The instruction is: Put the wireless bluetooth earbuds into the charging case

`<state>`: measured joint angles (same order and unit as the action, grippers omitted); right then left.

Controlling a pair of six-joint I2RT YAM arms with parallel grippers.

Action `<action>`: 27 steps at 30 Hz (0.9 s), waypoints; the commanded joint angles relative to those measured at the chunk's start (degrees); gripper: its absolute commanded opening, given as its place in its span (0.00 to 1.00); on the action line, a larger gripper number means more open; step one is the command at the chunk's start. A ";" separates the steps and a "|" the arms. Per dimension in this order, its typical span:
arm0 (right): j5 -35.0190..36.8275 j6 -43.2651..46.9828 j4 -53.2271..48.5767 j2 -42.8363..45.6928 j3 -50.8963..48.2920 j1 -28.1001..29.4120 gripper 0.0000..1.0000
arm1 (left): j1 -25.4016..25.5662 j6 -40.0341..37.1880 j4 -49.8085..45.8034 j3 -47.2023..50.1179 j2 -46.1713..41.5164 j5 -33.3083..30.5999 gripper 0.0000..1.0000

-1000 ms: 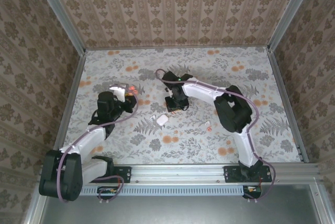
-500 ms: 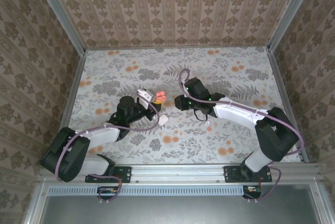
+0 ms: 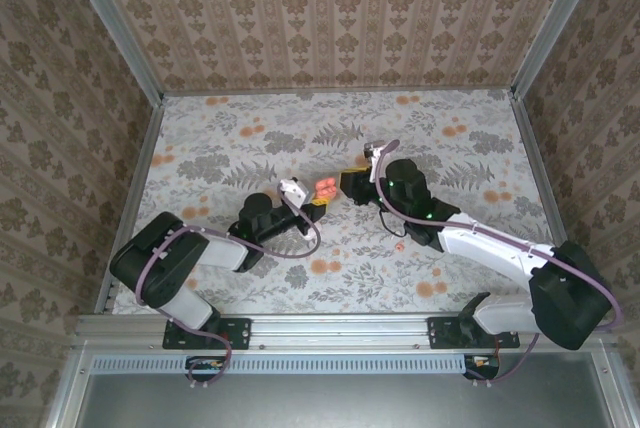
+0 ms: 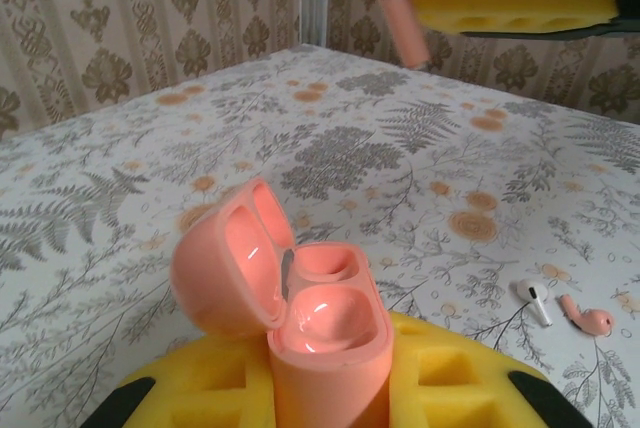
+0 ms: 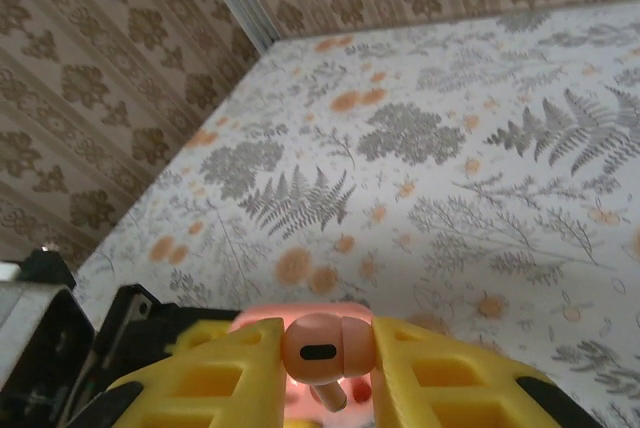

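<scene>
The charging case [image 4: 325, 323] is salmon-pink. Its hinged lid stands open and both wells are empty. My left gripper [image 4: 325, 393] is shut on its body between yellow foam pads [image 4: 450, 378], holding it upright above the table. In the top view the case [image 3: 325, 188] sits just left of my right gripper [image 3: 352, 185]. My right gripper [image 5: 330, 373] is shut on a pink earbud [image 5: 325, 348], stem pointing down, higher than the case [image 5: 300, 398] and to its right. That earbud's stem [image 4: 395, 8] hangs above the case in the left wrist view. A white earbud [image 4: 535, 300] and another pink earbud [image 4: 590, 320] lie on the table.
The floral table [image 3: 450, 148] is walled in by patterned panels with metal corner posts [image 3: 110, 28]. A small orange bud [image 3: 399, 245] lies under the right forearm [image 3: 480, 238]. Both arms reach inward and meet at mid-table.
The left gripper carried the open case right, toward the middle. The right gripper rose off the table with the pink earbud and now hangs higher than the case and to its right.
</scene>
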<state>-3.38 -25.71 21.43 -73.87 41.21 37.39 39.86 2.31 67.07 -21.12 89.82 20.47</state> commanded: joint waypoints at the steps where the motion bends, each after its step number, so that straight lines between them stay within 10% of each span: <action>1: -0.55 -1.65 9.76 0.75 -2.54 0.65 0.27 | 1.08 -2.17 6.06 -0.67 0.18 1.32 0.16; 27: -0.25 -9.99 24.39 -2.37 -9.57 4.67 0.26 | 3.65 -2.40 6.72 -1.37 -1.67 -2.02 0.16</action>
<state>-4.67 -34.35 42.15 -75.24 32.12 41.56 43.16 -0.10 71.20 -21.17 89.38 19.03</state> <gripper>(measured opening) 0.262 0.212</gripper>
